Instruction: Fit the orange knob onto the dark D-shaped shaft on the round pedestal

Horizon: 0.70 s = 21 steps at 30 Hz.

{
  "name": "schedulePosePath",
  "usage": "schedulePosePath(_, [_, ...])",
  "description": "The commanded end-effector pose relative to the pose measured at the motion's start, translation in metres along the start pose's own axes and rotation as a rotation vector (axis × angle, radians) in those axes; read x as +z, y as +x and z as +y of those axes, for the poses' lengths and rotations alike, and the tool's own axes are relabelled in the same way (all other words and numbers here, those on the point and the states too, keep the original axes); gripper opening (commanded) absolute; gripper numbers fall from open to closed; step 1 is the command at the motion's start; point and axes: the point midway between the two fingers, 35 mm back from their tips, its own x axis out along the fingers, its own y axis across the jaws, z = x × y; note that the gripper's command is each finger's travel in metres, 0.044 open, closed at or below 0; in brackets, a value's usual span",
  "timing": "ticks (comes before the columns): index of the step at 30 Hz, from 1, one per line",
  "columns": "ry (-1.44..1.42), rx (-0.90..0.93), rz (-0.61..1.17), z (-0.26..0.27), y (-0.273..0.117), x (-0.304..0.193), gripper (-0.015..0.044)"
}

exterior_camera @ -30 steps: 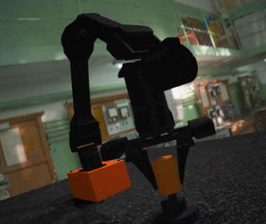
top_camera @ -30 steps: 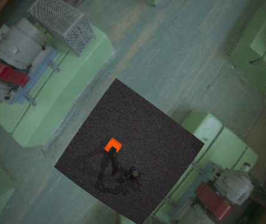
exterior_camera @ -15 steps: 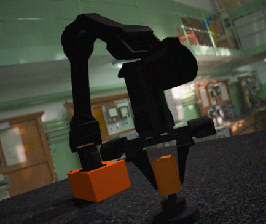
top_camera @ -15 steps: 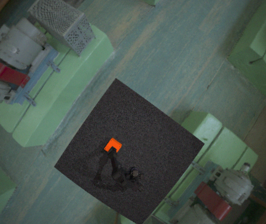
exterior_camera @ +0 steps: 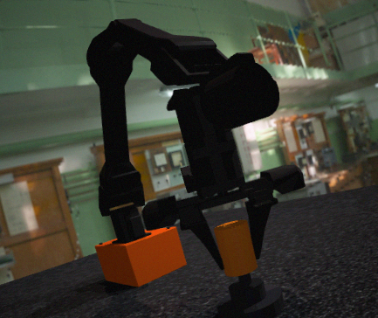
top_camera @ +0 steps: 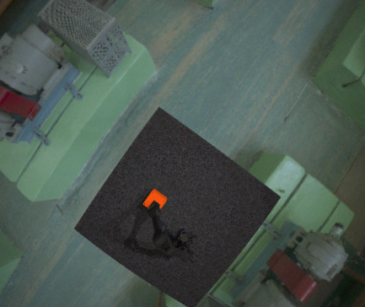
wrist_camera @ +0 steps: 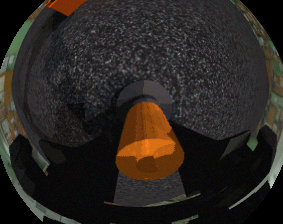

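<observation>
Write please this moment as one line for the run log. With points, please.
gripper (exterior_camera: 239, 262): shut on orange knob (exterior_camera: 236, 249) (wrist_camera: 149, 155) | knob: upright above round pedestal (exterior_camera: 269, 301) (wrist_camera: 160, 92) | release: not yet

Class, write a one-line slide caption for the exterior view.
A black gripper holds an orange cylindrical knob above a dark, stepped round pedestal, a bit of dark shaft showing between them.

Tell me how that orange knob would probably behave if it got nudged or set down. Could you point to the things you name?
The orange knob (exterior_camera: 237, 249) (wrist_camera: 148, 132) looks like a stiff solid piece, so it likely wouldn't squash between the pincer's (exterior_camera: 239, 264) fingers. Its rounded sides suggest it could roll if laid down. Being taller than wide, it might tip if pushed near the top.
</observation>
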Motion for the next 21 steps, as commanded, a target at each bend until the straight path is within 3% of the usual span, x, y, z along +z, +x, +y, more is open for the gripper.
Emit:
schedulePosePath(1, [-0.011,-0.001,0.005,-0.001,0.0012,-0.002,0.0])
schedulePosePath(14, [-0.02,-0.001,0.006,-0.0018,-0.0027,-0.0044,0.0])
schedulePosePath(21, [-0.22,-0.001,0.006,-0.0027,-0.0047,-0.0061,0.0])
